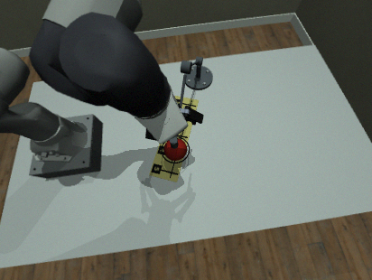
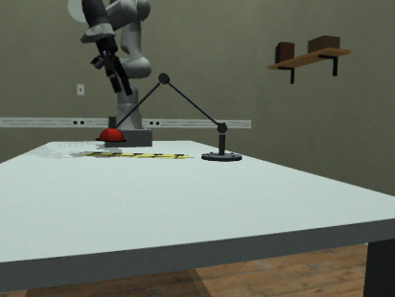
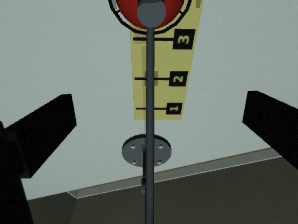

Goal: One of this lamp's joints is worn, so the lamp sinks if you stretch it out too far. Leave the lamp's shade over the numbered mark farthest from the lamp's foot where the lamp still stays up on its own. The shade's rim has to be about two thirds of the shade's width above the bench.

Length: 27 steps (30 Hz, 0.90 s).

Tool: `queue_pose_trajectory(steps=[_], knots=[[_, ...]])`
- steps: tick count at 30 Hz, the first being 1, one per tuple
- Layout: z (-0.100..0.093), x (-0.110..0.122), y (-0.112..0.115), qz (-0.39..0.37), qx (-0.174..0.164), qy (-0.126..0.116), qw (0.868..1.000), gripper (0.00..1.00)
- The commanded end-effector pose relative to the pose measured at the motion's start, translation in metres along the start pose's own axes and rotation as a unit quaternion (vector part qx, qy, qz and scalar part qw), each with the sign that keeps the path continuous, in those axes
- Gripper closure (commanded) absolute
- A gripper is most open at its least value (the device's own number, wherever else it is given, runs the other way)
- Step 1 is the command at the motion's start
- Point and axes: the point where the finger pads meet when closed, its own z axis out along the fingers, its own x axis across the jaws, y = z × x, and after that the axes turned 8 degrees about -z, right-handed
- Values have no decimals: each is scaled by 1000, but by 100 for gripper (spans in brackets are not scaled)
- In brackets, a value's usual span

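A: Lamp [image 1: 183, 90] [image 2: 164, 78] [image 3: 150, 100] on the counter [image 1: 271, 135] [image 2: 192, 206] [image 3: 65, 50]?
B: Upright, arm bent. Gripper [image 1: 173, 127] [image 2: 123, 92] [image 3: 159, 108] above, wide open, unloaded. Probably at the approach or a sag check; next, align before closing.
A: And along the numbered strip [image 1: 172, 175] [image 2: 182, 156] [image 3: 167, 62]?
B: Shade [image 1: 175, 150] [image 2: 111, 135] [image 3: 127, 12] raised beyond 3; cropped in the wrist view, farther numbers unreadable.

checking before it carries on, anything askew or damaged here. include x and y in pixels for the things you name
No, nothing stands out: the lamp's foot [image 1: 205, 81] [image 2: 211, 158] [image 3: 131, 155] sits flat, the red shade [image 1: 177, 153] [image 2: 111, 135] [image 3: 126, 11] hangs above the bench [image 1: 262, 149] [image 2: 201, 206] [image 3: 60, 60], and nothing looks spilled or broken.
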Motion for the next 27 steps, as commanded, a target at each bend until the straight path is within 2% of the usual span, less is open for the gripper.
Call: queue_pose_trajectory(steps=[1, 3, 27], knots=[[9, -6, 0, -6, 0, -9, 1000, 0], [9, -6, 0, -6, 0, -9, 1000, 0], [64, 3, -2, 13, 3, 5, 1000, 0]])
